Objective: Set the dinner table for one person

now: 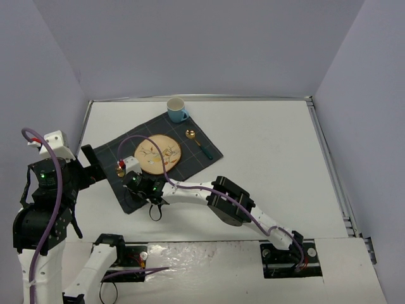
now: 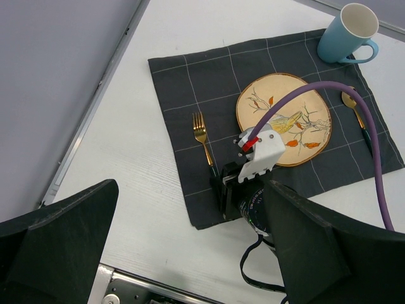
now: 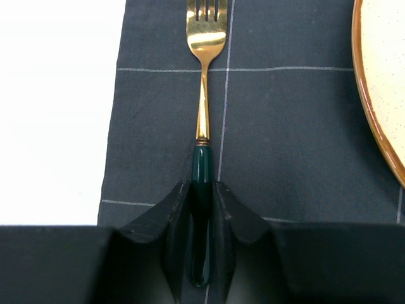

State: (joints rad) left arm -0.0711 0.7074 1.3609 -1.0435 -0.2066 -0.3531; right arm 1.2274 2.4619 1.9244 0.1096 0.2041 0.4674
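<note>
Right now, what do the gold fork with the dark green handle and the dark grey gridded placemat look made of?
Gold fork: polished metal, by its bright glints; green handle glossy, perhaps ceramic or resin. Grey placemat: matte woven cloth, thin pale grid lines.

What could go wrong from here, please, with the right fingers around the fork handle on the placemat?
1. The right fingers sit tight against the fork handle; pulling away before opening wider could drag it crooked.
2. They sit low near the placemat edge, so a retreat could bunch the cloth and shift the plate.
3. The cable arcs over the plate and might snag it.
</note>
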